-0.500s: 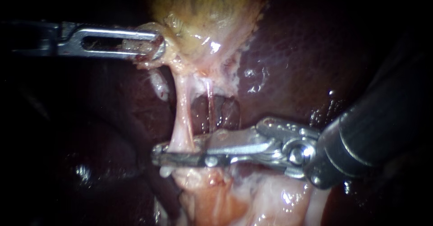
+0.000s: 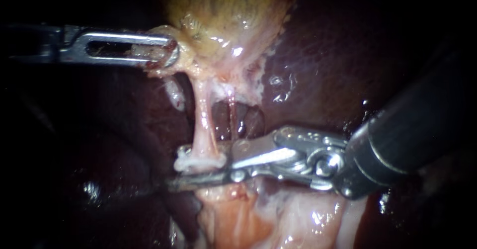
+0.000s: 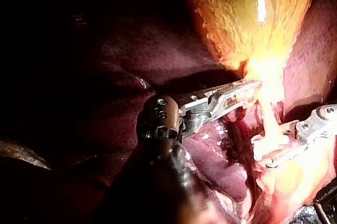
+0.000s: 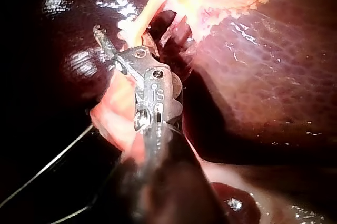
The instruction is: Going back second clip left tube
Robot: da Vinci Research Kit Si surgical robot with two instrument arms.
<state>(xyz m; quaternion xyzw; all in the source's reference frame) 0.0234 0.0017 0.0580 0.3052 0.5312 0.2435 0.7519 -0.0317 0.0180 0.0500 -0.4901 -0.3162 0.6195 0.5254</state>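
Endoscope view: my right instrument's claw [image 2: 201, 173] has sprung apart and eased back, leaving a white clip [image 2: 197, 163] clamped on the left tube [image 2: 201, 124], so withdrawal looks underway, while my left instrument [image 2: 164, 52] stays clenched on the gallbladder [image 2: 223, 10].

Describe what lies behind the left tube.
Dark liver shows behind the left tube, and a thinner tube stands beside it. The clip covers whatever lies behind its lower end.
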